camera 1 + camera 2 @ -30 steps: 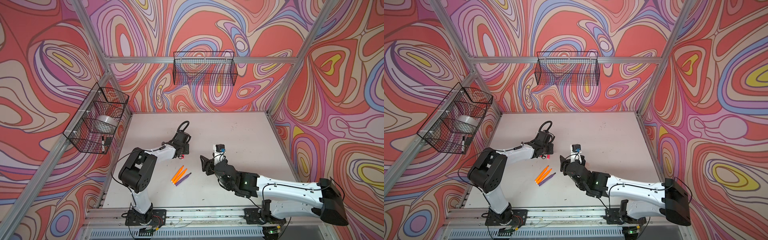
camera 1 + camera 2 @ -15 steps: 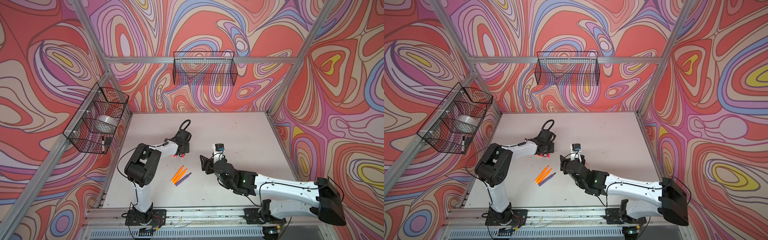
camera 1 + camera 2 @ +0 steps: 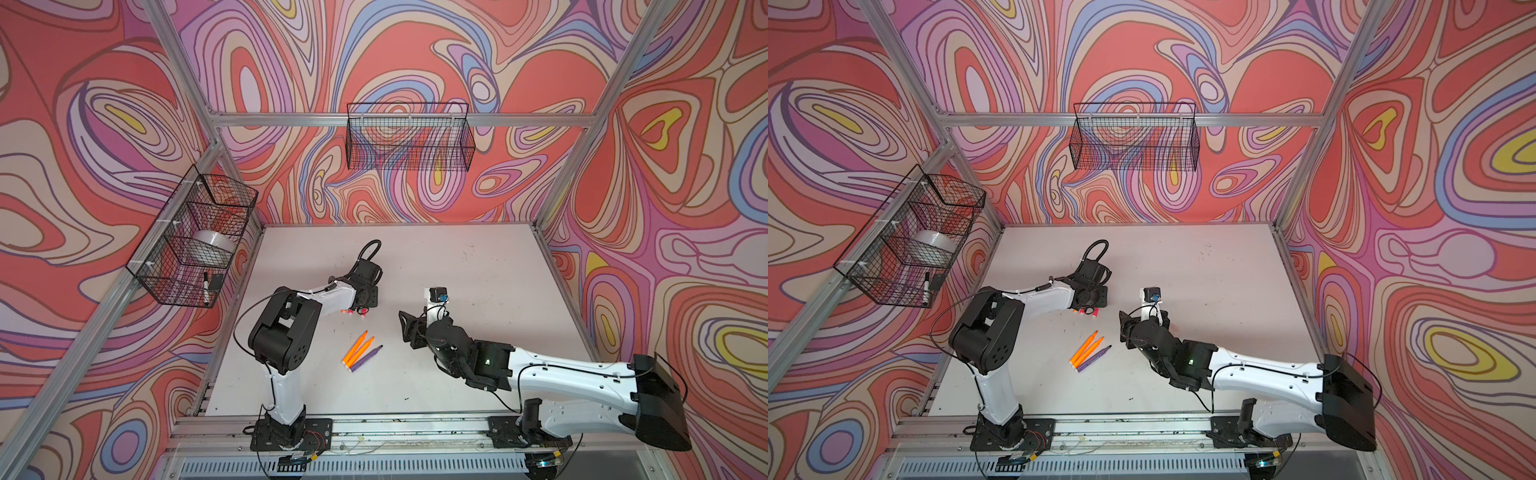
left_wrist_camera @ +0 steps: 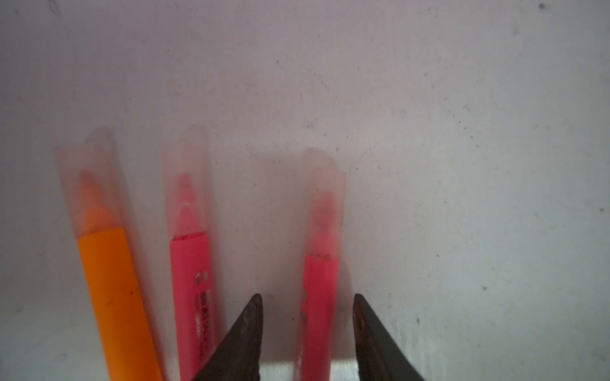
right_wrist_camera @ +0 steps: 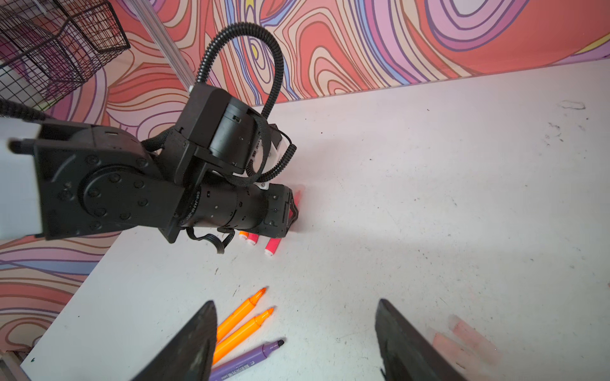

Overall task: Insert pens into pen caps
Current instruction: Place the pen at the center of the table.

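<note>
**Left claw** [image 4: 307, 298]: held low over the table [image 3: 457, 270], jaws apart, nothing clamped. A pink pen [image 4: 319, 297] is seen lying btwn the jaws w/ a gap on each side. Its tip is seated in a pen cap [image 4: 325, 198], translucent and whitish.

**Capped pens:** two more are laid alongside on the table, approx. parallel. A second pink pen [image 4: 191, 280] is just beside one jaw, and an orange capped pen [image 4: 112, 297] lies beyond it. Tips are visible through the caps on both. In both top views only the rear ends of these three are seen, poking out from under the left wrist.

**Right claw** [image 5: 297, 303]: jaws wide apart, empty, held above the table and turned toward the left arm.

**Uncapped pens:** three are laid side by side nr. the table's middle front, btwn the two arms. They are a bare orange pen [image 3: 355, 346], a second bare orange pen [image 3: 360, 353] and a purple pen [image 3: 367, 358]. Tips are bare and pointed away from the front rail.

**Loose caps** [image 5: 472, 339]: two pale tubes, blurred, noted in the right wrist view beside one right-claw finger. Contact w/ the finger cannot be told.

**Wire basket** [image 3: 191, 249], left-side wall: a tape roll [image 3: 212, 245] and a black-capped marker [image 3: 206, 286] are held inside.
</note>
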Robot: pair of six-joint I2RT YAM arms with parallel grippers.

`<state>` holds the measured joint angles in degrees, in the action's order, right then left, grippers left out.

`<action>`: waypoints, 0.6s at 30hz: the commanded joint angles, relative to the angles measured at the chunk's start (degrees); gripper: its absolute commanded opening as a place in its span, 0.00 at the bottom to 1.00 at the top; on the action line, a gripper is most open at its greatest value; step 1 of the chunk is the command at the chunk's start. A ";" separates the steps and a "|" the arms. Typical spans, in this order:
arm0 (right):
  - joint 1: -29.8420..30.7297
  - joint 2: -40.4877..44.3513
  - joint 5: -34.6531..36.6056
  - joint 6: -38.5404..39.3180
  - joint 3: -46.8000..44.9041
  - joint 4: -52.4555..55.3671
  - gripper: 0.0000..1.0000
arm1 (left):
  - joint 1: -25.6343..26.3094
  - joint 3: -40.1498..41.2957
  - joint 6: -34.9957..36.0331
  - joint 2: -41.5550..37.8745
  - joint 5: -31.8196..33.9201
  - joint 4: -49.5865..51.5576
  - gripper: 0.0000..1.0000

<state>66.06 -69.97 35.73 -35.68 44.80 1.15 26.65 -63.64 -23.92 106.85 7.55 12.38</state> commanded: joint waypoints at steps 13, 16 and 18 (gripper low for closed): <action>-0.23 -0.55 -7.77 -6.38 -1.40 3.05 0.70 | 14.63 23.71 -2.29 -31.54 1.43 2.38 0.51; -0.15 -0.61 -8.81 -7.99 -3.38 2.03 0.69 | 19.91 27.68 -4.65 -37.28 3.27 2.33 0.52; -0.14 -0.41 -9.31 -9.03 -4.84 1.39 0.68 | 21.61 30.08 -6.11 -41.10 4.54 4.58 0.52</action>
<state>66.06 -70.08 28.12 -42.17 42.09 2.33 46.92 -35.86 -26.52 69.73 8.32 13.69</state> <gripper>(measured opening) 0.688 0.516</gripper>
